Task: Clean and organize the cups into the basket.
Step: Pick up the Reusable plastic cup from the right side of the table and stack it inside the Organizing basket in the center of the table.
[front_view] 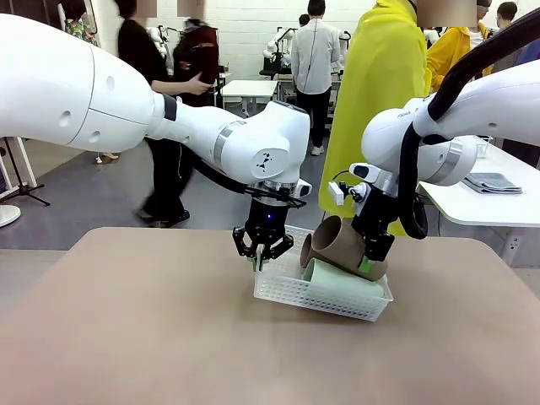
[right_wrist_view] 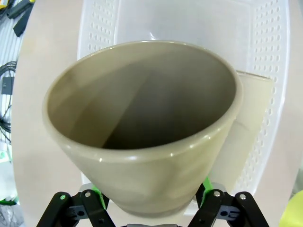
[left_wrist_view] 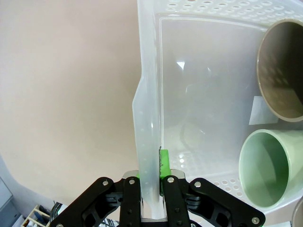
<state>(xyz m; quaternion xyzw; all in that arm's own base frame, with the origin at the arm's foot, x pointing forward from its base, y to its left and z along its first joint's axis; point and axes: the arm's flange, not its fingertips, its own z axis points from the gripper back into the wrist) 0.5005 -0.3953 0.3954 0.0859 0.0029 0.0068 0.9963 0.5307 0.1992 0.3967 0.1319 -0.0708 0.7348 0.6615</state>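
White basket sits mid-table, its left end lifted so it tilts. Left gripper comes straight down on the basket's left rim, fingers pressed together on that wall; in the left wrist view the gripper has the rim sandwiched between the green pads.

Mint cup lies on its side inside the basket along the near wall, mouth toward the left gripper. Brown cup lies above and behind it, mouth also leftward, its base at the basket's right end. In the left wrist view the mint cup and brown cup show side by side as open mouths.

Right gripper is at the brown cup's base; in the right wrist view its fingers flank the cup, spread wide, contact probably loose but hard to tell.
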